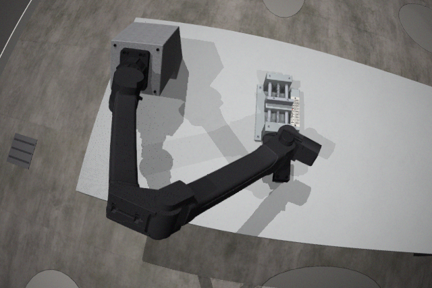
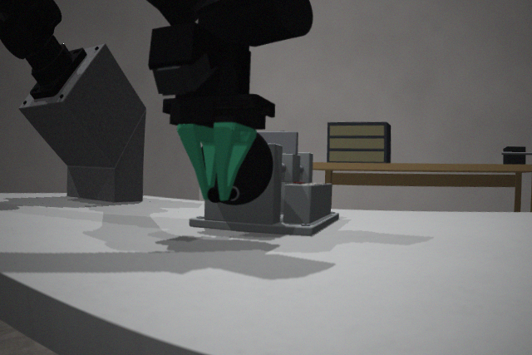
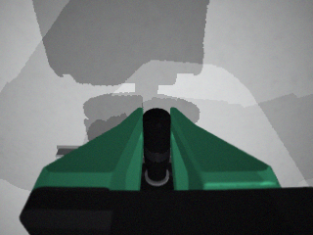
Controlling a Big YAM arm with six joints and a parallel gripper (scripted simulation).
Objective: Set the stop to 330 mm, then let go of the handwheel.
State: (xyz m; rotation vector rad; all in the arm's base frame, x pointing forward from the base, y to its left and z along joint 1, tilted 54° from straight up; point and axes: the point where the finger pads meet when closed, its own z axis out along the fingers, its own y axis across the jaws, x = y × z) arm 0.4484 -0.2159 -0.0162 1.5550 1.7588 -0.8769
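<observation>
In the top view, the pedestal (image 1: 171,54) (image 2: 98,127) stands on the tabletop (image 1: 362,159) (image 2: 365,278), left of the stop unit (image 1: 258,114) (image 2: 253,224); the scale (image 1: 297,112) lies along the unit's right side. In the exterior view, the handwheel (image 2: 258,170) is on the unit's near end, its knob (image 2: 213,194) (image 3: 156,124) between the fingers (image 2: 224,157). Behind, a cabinet (image 2: 357,143) sits on a bench (image 2: 421,167).

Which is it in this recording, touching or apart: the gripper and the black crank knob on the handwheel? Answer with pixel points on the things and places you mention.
Touching. The wrist view shows the knob (image 2: 213,194) (image 3: 156,128) filling the space between the green fingers of the gripper (image 2: 217,197) (image 3: 156,117), no gap on either side.
</observation>
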